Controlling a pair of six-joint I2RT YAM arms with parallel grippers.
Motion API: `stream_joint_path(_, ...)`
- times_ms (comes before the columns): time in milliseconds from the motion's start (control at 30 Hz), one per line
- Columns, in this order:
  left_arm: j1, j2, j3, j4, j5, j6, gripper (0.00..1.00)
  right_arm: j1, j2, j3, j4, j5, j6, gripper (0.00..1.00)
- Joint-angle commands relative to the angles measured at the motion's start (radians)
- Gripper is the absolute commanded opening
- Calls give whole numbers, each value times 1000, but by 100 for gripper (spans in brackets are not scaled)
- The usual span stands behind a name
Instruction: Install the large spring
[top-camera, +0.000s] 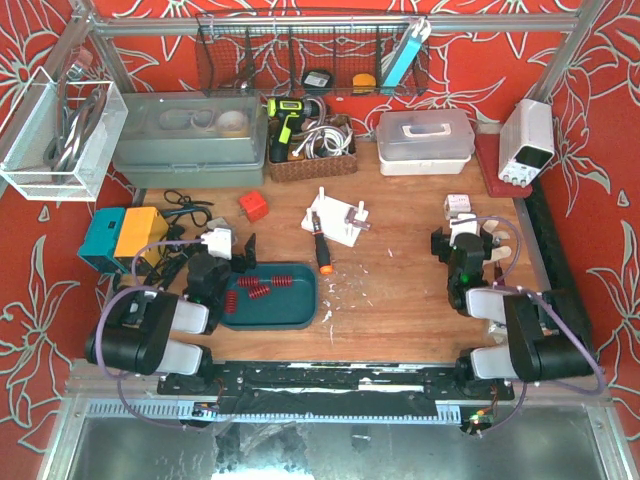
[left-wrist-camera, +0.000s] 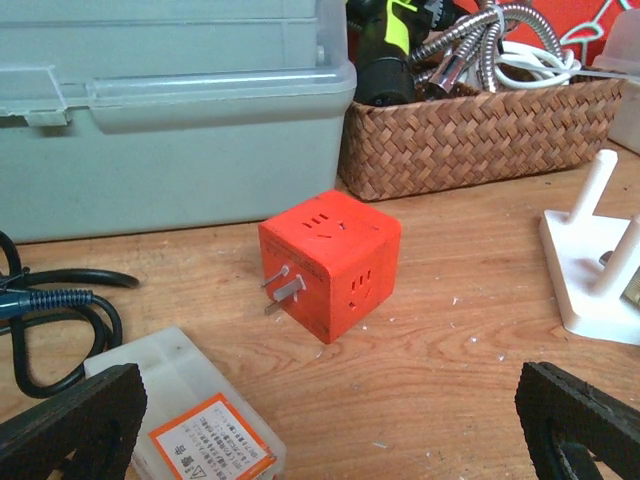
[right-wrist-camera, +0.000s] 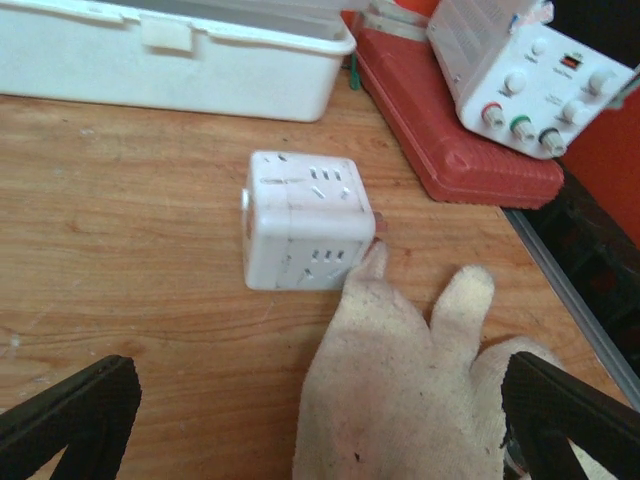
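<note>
Wooden tabletop (top-camera: 400, 300), red floral backdrop (top-camera: 470, 60), and both the left gripper (left-wrist-camera: 330, 425) and right gripper (right-wrist-camera: 320, 415) are held spread and empty, so the largest of the red springs (top-camera: 262, 288), lying in the green tray (top-camera: 298, 300) just beside the left jaws, is probably best pinched mid-coil.

A warning triangle shows on the orange label (left-wrist-camera: 212, 438) of the clear box (left-wrist-camera: 160, 362); its print is too small to read.

One red cube (left-wrist-camera: 330, 262), one white cube (right-wrist-camera: 305, 222), one screwdriver (top-camera: 319, 245), one tray (top-camera: 296, 306).
</note>
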Motion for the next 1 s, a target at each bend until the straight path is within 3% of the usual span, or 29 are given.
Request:
stream_joint_path(0, 6, -132, 47, -138, -20, -3, 100, 5, -146, 106, -258, -91, -29, 99)
stream_joint_path(233, 3, -350, 252, -609, -119, -170, 100, 3, -297, 241, -514, -91, 90, 99)
stream_joint_path(433, 4, -371, 523, -1041, -149, -445, 100, 3, -316, 607, -1174, -25, 388, 99)
stream_joint_path(533, 4, -349, 620, -1207, -49, -535, 100, 3, -290, 699, -1336, -62, 391, 99)
stream_joint_path(633, 4, -350, 618, -1204, 121, -553, 100, 2, -336, 650, -1323, -76, 484, 99)
stream_joint_path(800, 4, -359, 558, -1075, 414, -631, 100, 2, -387, 567, -1230, -349, 463, 98)
stream_joint_path(967, -60, -343, 534, -1037, 440, -644, 100, 12, -366, 546, -1267, -446, 452, 94)
